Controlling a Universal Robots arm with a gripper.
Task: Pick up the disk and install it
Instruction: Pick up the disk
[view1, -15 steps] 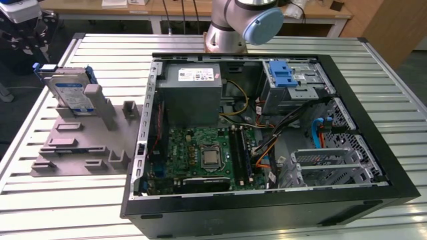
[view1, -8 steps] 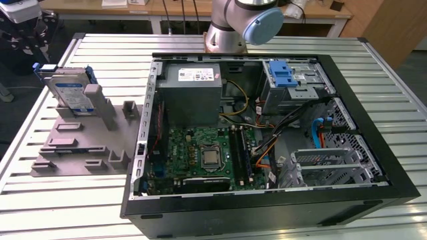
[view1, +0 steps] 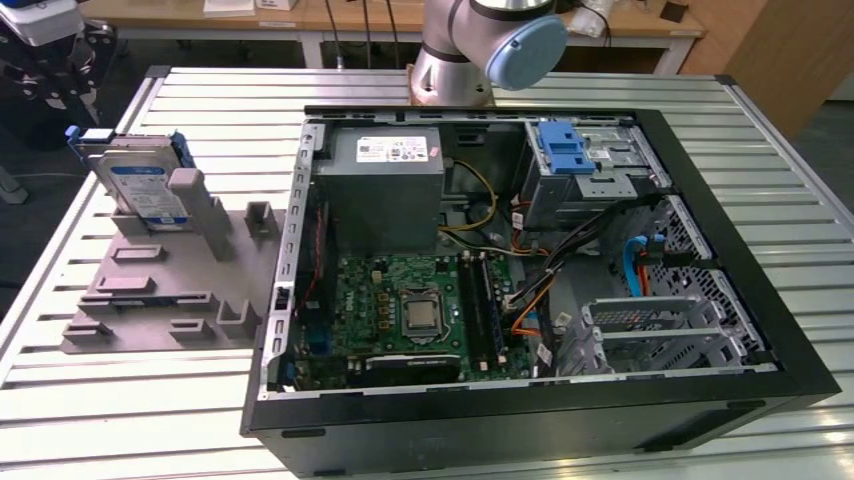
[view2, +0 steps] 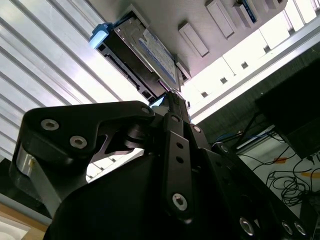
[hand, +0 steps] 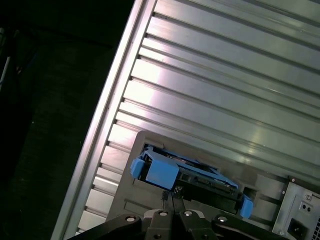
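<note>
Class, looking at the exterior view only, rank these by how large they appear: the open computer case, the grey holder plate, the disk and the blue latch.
Largest to smallest:
1. computer case
2. grey holder plate
3. disk
4. blue latch
No two look close in size here.

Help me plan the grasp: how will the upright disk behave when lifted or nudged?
Probably rigid and dense: the disk is a metal-faced slab. Standing on edge in the grey holder, it might tip if nudged.
</note>
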